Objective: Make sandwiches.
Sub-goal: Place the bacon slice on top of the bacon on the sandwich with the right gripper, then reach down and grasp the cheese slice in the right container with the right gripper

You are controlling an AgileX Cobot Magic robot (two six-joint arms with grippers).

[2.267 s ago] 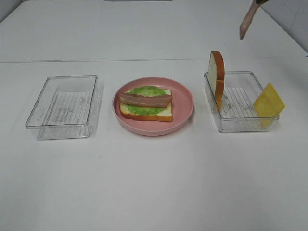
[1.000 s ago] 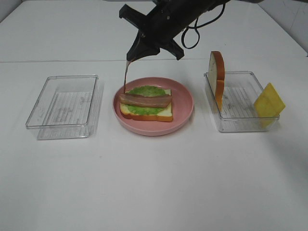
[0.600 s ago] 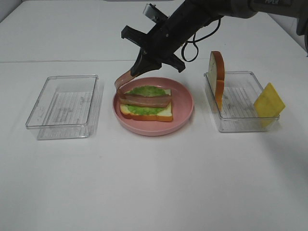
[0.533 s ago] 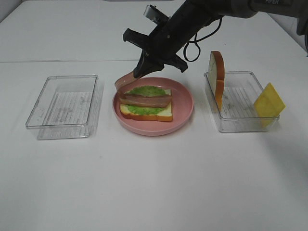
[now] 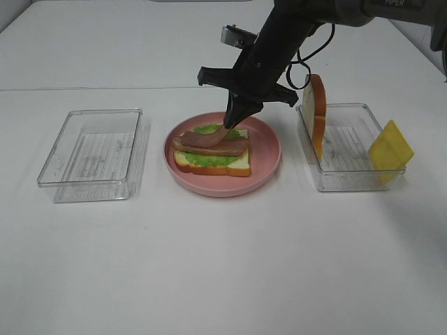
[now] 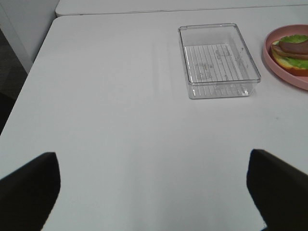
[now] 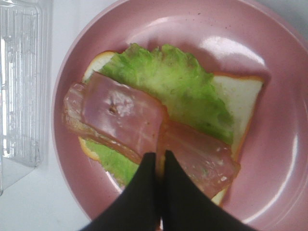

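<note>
An open sandwich (image 5: pixel 211 155) lies on the pink plate (image 5: pixel 269 150): a bread slice (image 7: pixel 240 94), green lettuce (image 7: pixel 168 79) and a bacon strip (image 7: pixel 204 161). My right gripper (image 5: pixel 233 120) hangs over the plate, shut on the end of a second bacon strip (image 7: pixel 120 113) that drapes across the first. In the right wrist view its black fingertips (image 7: pixel 156 161) pinch that strip's edge. Another bread slice (image 5: pixel 316 112) stands on edge in the right tray (image 5: pixel 349 178). A yellow cheese square (image 5: pixel 390 148) leans there too. My left gripper (image 6: pixel 151 159) is open over bare table, outside the high view.
An empty clear tray (image 5: pixel 93 150) sits left of the plate, also seen as the tray (image 6: pixel 216 62) in the left wrist view with the plate's rim (image 6: pixel 274 67) beside it. White table surface surrounds everything; the right arm crosses above the plate's far side.
My right arm came in carrying a hanging bacon strip, lowered it at the plate's left side, then moved right, laying the strip over the sandwich. Left gripper unchanged.
</note>
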